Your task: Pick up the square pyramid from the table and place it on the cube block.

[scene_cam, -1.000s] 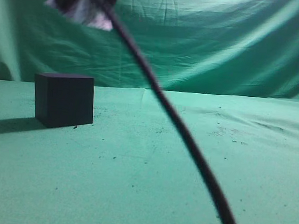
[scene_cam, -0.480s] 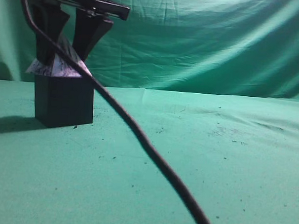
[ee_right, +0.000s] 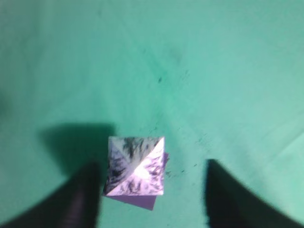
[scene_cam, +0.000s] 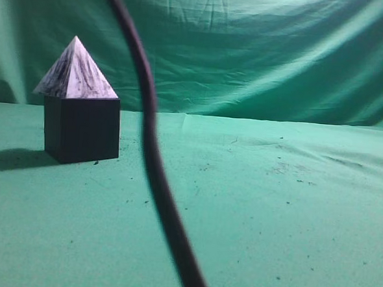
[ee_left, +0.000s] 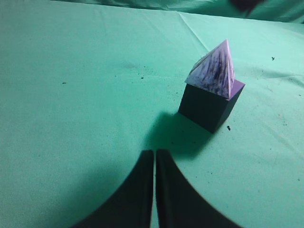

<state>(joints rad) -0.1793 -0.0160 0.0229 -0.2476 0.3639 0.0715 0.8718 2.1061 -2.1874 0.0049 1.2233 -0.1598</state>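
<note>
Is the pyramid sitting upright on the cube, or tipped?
Upright. The square pyramid rests base-down on the cube block, apex pointing straight up, and the open right gripper is clear of it.

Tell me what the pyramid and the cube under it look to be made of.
The square pyramid: likely hard plastic or resin, white-lilac with dark marbled streaks and a slight sheen. The cube block: matte near-black, sharp-edged, no glare; painted wood or dense foam, hard to tell which.
</note>
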